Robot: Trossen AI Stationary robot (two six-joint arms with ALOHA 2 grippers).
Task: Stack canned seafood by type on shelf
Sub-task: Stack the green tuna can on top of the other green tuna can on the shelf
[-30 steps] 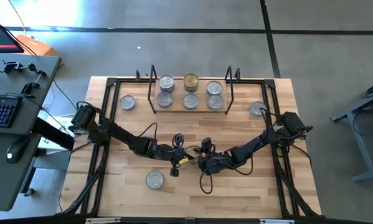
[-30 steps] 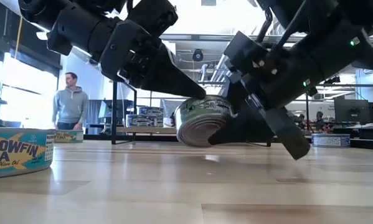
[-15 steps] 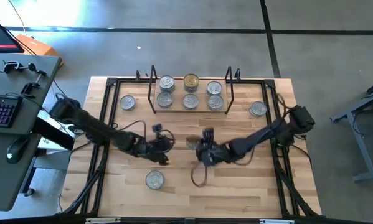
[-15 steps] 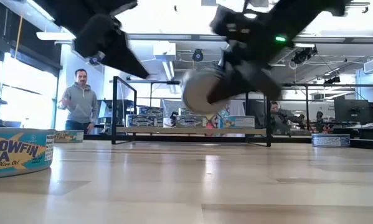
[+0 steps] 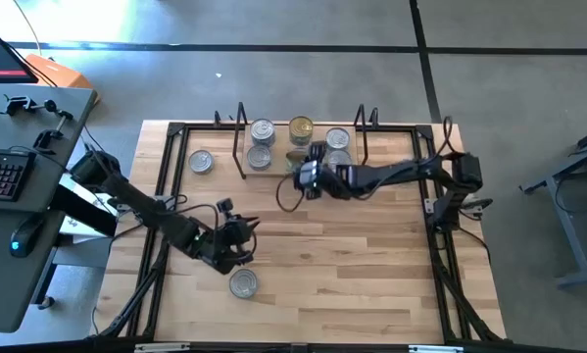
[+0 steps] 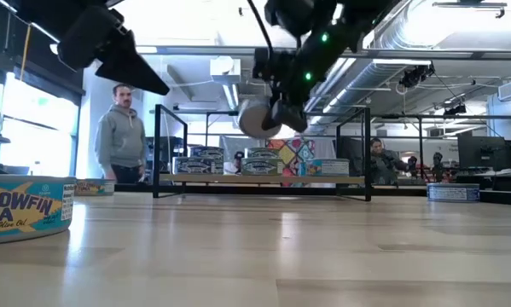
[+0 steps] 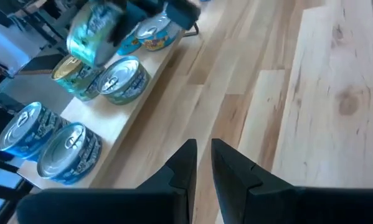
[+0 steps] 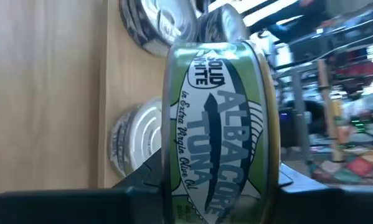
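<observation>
the right pincer (image 5: 300,175), pinching a green albacore tin (image 8: 217,134) on edge, has carried it from mid-surface to above the shelf (image 5: 273,171), likely for stacking, while the left pincer (image 7: 200,163), nearly pressed together and empty, has withdrawn.

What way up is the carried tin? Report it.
On edge, not flat: the right end effector grips the green albacore tin with its label band facing the wrist view, above the shelf.
</observation>
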